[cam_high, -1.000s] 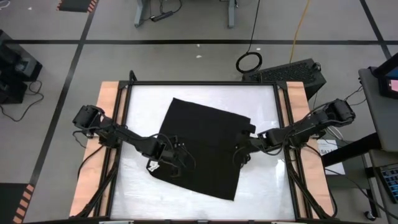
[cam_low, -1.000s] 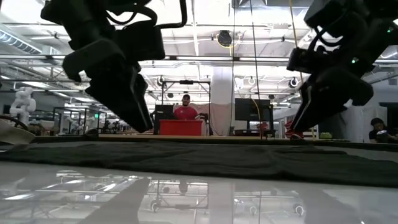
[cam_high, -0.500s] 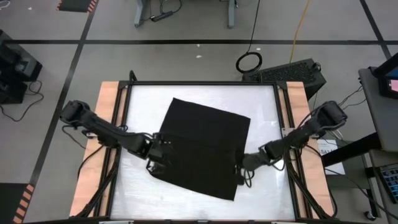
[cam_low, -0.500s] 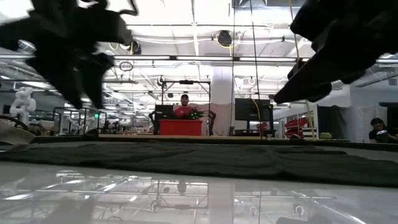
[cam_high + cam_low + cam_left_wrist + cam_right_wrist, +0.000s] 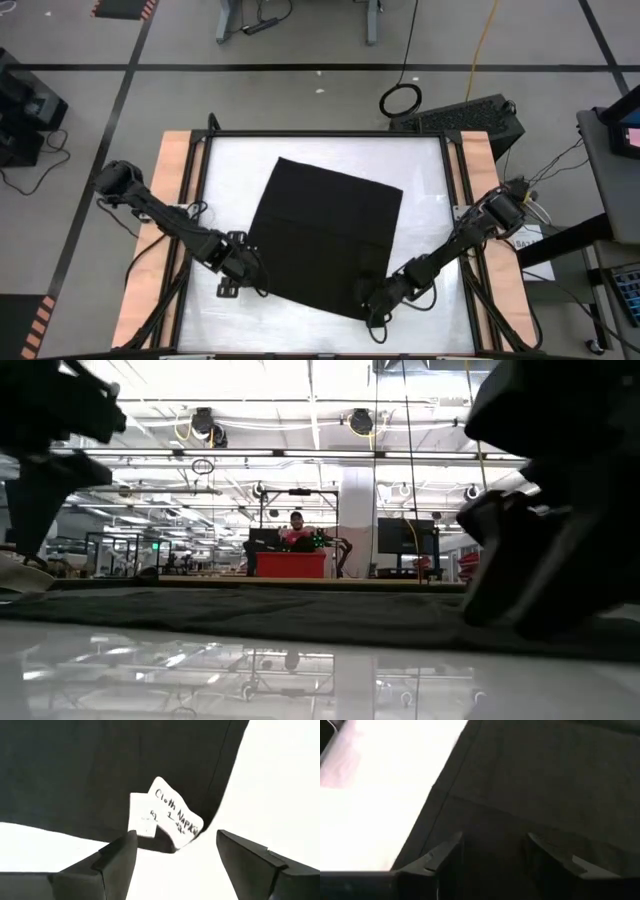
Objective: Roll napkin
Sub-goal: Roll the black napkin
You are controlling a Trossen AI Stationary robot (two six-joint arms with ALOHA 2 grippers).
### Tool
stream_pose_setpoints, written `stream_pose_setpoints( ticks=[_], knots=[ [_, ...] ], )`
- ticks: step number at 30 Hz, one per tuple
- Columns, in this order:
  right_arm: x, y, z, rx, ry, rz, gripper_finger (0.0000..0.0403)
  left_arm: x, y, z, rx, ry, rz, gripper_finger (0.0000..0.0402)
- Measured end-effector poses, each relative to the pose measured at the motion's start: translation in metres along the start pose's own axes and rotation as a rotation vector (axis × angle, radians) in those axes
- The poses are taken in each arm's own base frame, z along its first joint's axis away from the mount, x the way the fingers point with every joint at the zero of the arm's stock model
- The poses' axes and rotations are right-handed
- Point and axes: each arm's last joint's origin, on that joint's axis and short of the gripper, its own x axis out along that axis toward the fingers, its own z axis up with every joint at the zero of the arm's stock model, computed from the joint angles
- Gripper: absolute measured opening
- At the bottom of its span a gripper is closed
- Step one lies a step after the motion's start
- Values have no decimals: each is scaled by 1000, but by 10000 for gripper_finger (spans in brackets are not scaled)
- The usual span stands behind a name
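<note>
The napkin [image 5: 325, 235] lies flat and unrolled, skewed, mid-bench [image 5: 420, 160]. The left tool [image 5: 232, 276] sits at its near-left corner, fingers spread wide around the white tag [image 5: 167, 817], empty. The right tool [image 5: 375, 298] sits over the near-right corner, parted, holding nothing. Both appear positioned to lift the near edge for rolling.

I work in a big open robotics lab or workshop, judging by the high ceiling [image 5: 300, 400] with strip lights and hanging cables, the taped grey floor [image 5: 300, 90], other workstations with monitors [image 5: 405, 535], a red cabinet [image 5: 290, 564], and a person [image 5: 297, 532] behind it.
</note>
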Motion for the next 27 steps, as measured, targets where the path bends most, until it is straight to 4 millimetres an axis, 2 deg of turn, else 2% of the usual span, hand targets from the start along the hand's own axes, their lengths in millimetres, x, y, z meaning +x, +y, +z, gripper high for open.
stream_pose_setpoints(
  ticks=[4, 10, 15, 20, 24, 27],
  knots=[
    [-4, 5, -6, 17, 53, -18, 203, 20, -4, 9, 25, -44, -24, 278],
    [-16, 11, -20, 3, 187, -27, 203, 45, -15, 38, 79, -191, -141, 278],
    [-44, 10, -29, -29, 338, -54, 203, 53, -21, 60, 110, -325, -203, 278],
    [-84, -3, -36, -79, 466, -179, 203, 48, -21, 83, 129, -474, -239, 278],
    [-113, -14, -34, -48, 525, -259, 203, 35, -20, 100, 152, -581, -257, 278],
    [-129, -17, -31, 3, 503, -262, 203, 19, -18, 110, 242, -614, -220, 278]
  ],
)
